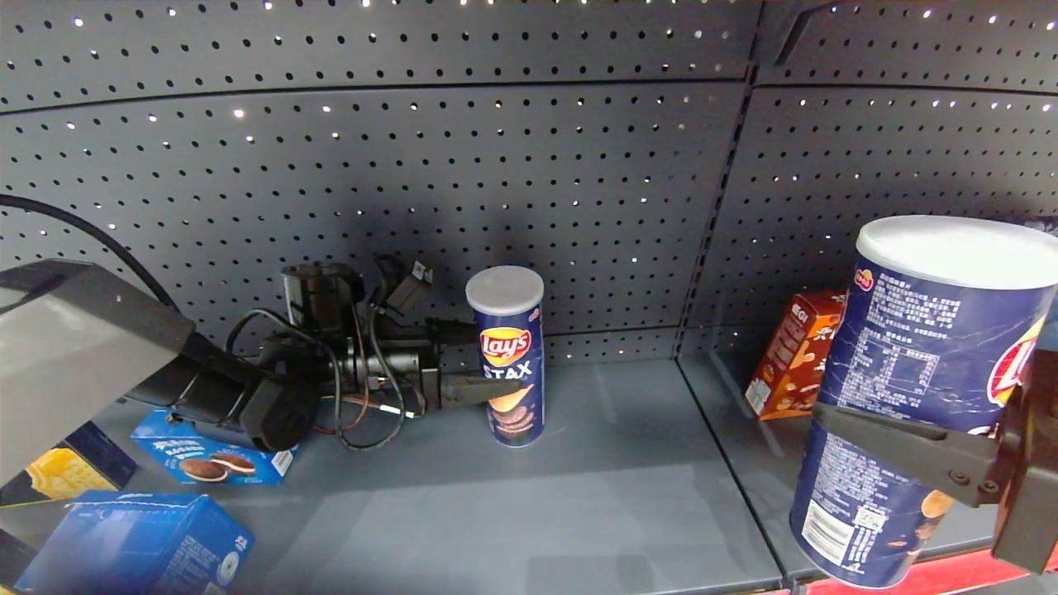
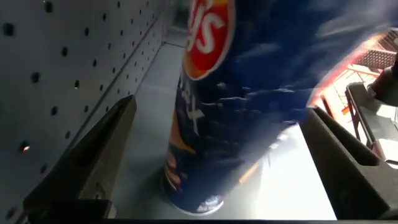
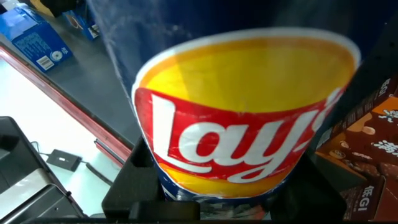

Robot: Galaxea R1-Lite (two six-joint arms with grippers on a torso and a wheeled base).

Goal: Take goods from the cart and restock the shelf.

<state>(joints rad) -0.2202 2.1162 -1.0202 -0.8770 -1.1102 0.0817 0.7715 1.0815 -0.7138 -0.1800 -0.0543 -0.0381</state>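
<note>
1. Standing upright on the grey shelf (image 1: 579,496), near the perforated back panel (image 1: 579,207), is a blue crisp can (image 1: 506,364) with a white lid; its base rests flat on the shelf board
2. Left hand (image 1: 496,359): level with the middle of this can and released, with one finger crossing in front of the can and the other behind it; in the left wrist view the two fingers (image 2: 93,168) stand spread to either side of the blue crisp can (image 2: 230,124), with a visible gap on the panel side
3. Right hand (image 1: 909,434): clenched on a second blue can (image 1: 917,347), also white-lidded, held tilted at the robot's right; a dark finger (image 1: 901,442) lies across its lower half
4. Right wrist view: the second blue can (image 3: 242,124) seen close up, its red and yellow emblem facing the camera
5. Orange box (image 1: 793,355): in the right-hand bay, standing tilted near the back panel, partly hidden by the second blue can
6. Blue biscuit box (image 1: 211,461): lying flat on the shelf below the left arm; a larger blue box (image 1: 136,541) sits nearer the front, at the robot's far left
7. Red strip (image 1: 950,574): runs along the shelf's front edge, behind the base of the second blue can
</note>
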